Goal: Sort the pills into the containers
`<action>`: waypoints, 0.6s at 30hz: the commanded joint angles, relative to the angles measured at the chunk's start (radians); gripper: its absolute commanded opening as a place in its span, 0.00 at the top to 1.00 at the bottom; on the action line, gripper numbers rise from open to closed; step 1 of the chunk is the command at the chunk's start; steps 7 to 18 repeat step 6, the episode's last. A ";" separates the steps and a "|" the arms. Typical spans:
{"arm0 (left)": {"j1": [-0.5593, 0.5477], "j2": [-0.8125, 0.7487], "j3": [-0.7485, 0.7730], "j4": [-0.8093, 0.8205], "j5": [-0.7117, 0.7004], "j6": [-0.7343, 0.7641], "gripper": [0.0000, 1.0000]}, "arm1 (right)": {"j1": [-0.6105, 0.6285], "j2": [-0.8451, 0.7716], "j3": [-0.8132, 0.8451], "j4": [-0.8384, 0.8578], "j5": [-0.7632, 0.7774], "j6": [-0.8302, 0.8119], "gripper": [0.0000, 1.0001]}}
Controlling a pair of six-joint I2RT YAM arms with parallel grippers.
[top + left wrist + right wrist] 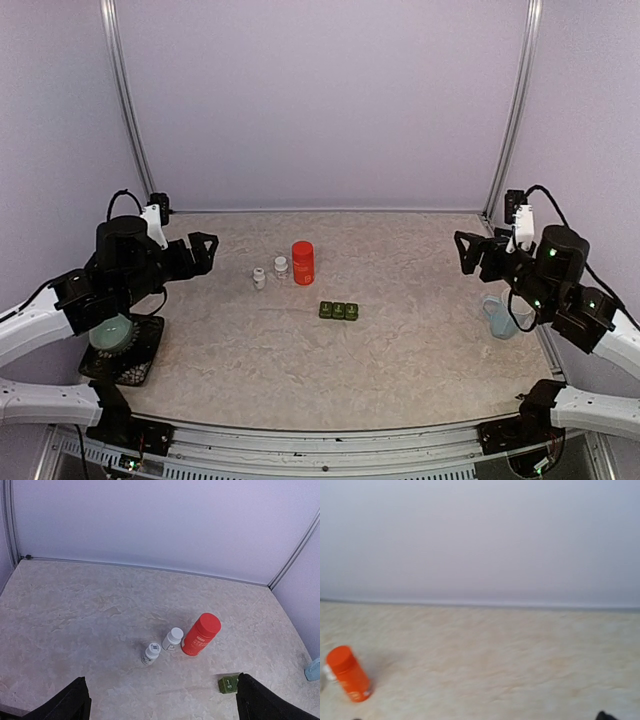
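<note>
The containers (339,310), a dark green strip of three joined compartments with lids down, lie mid-table; one end (228,684) shows in the left wrist view. No loose pills show in any view. A red bottle (303,262) (201,634) (348,674) stands behind the strip, with two small white bottles (281,266) (260,278) to its left. My left gripper (203,250) (162,707) hovers open at the left, holding nothing. My right gripper (470,252) is open and empty at the right, raised off the table.
A pale blue mug (500,318) (314,670) stands at the right edge under the right arm. At the near left, a black stand (140,350) carries a pale green bowl (108,335). Lilac walls close in the back and sides.
</note>
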 commanded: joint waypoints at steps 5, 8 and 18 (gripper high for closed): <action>0.077 -0.010 0.015 0.025 0.120 0.050 0.01 | -0.005 -0.106 -0.022 -0.072 0.169 -0.080 0.00; 0.077 -0.014 0.015 0.024 0.121 0.052 0.01 | -0.005 -0.107 -0.021 -0.069 0.164 -0.084 0.00; 0.077 -0.014 0.015 0.024 0.121 0.052 0.01 | -0.005 -0.107 -0.021 -0.069 0.164 -0.084 0.00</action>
